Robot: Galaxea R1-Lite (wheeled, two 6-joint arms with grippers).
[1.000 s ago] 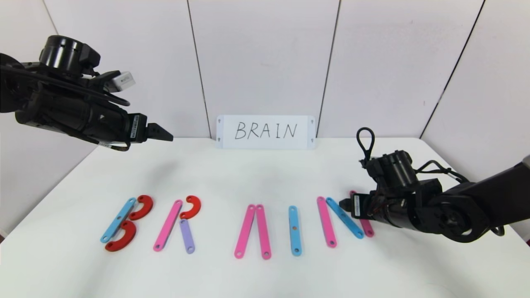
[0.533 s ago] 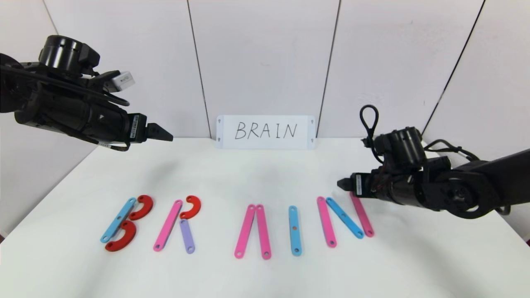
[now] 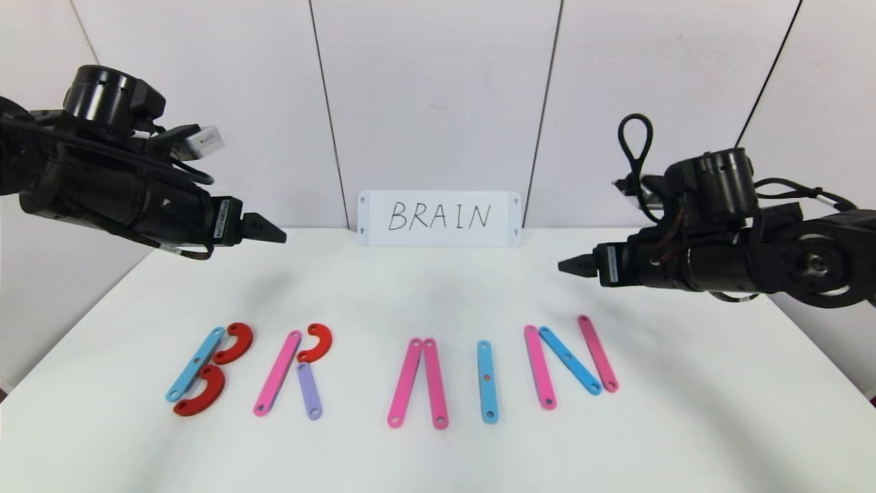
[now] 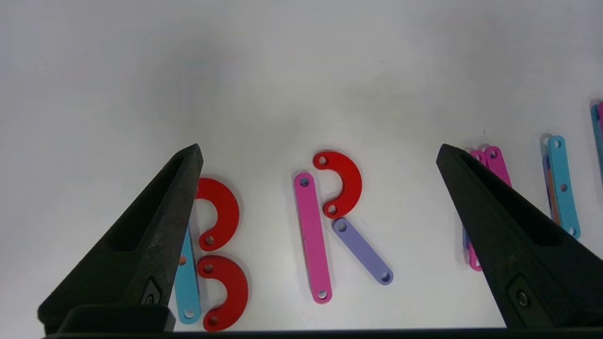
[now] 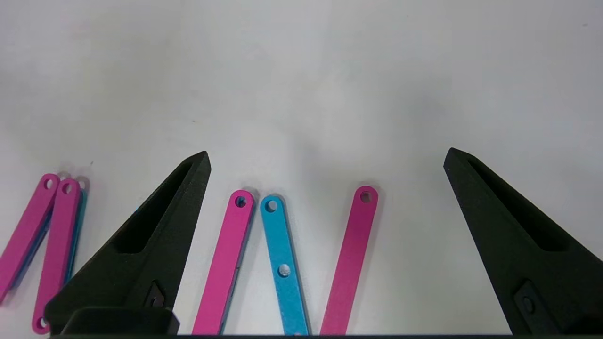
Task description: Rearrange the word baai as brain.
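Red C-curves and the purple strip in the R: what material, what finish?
Red C-curve: likely molded plastic or foam, matte; uniform colour, no glare, clean round holes, slight thickness at the edges. Purple strip: same look, flat, matte pastel, rounded ends, a hole at each end. Plastic versus dense foam cannot be told from sight.

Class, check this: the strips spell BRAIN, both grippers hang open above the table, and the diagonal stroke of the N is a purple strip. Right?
Not quite. The N's diagonal is light blue, as the head view shows; the only purple strip is the R's leg. The rest holds: the left gripper and right gripper both hang open above the table.
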